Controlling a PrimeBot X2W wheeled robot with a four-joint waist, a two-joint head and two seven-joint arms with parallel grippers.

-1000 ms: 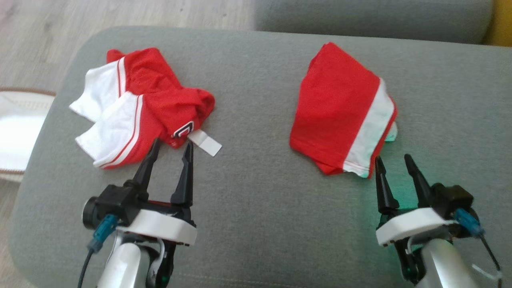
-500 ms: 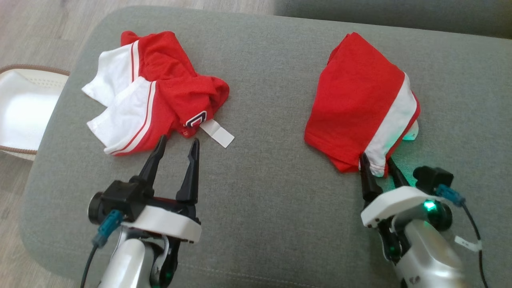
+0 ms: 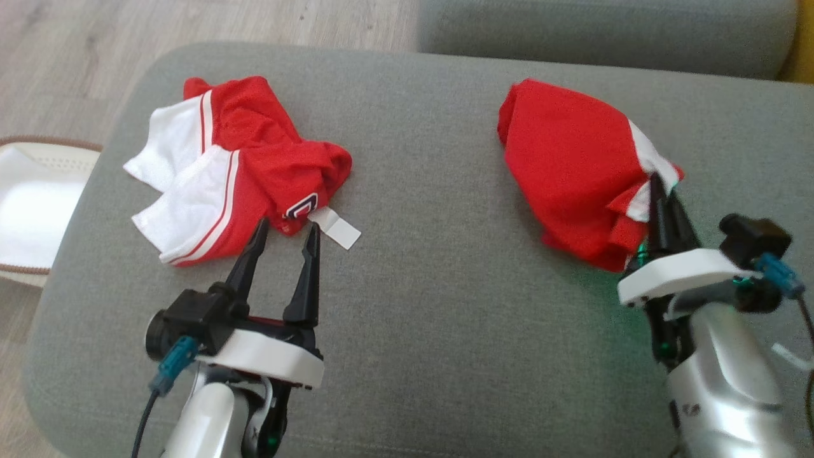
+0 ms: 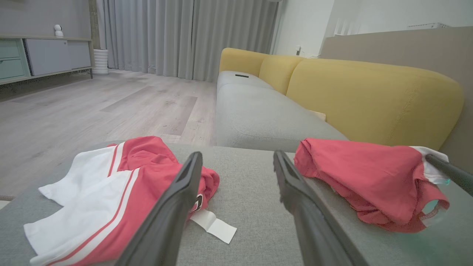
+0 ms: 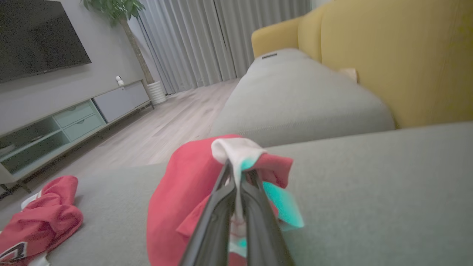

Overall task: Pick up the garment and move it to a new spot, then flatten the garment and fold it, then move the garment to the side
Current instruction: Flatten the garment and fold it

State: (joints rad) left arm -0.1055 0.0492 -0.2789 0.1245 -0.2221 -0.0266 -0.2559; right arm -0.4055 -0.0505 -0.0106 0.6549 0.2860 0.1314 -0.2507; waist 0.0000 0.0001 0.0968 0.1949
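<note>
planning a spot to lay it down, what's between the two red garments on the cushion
Bare grey cushion, seen in the head view. The white tag of the crumpled garment juts a little into that stretch, toward the folded garment.

Grey cushion (image 3: 407,318) — crumpled garment (image 3: 241,172) left, bunched garment (image 3: 572,172) right.

A white block letter (image 3: 300,207), apparently a C, marks the crumpled red garment (image 3: 254,159) at its five o'clock; the adjoining white tag (image 3: 335,228) looks blank.
</note>
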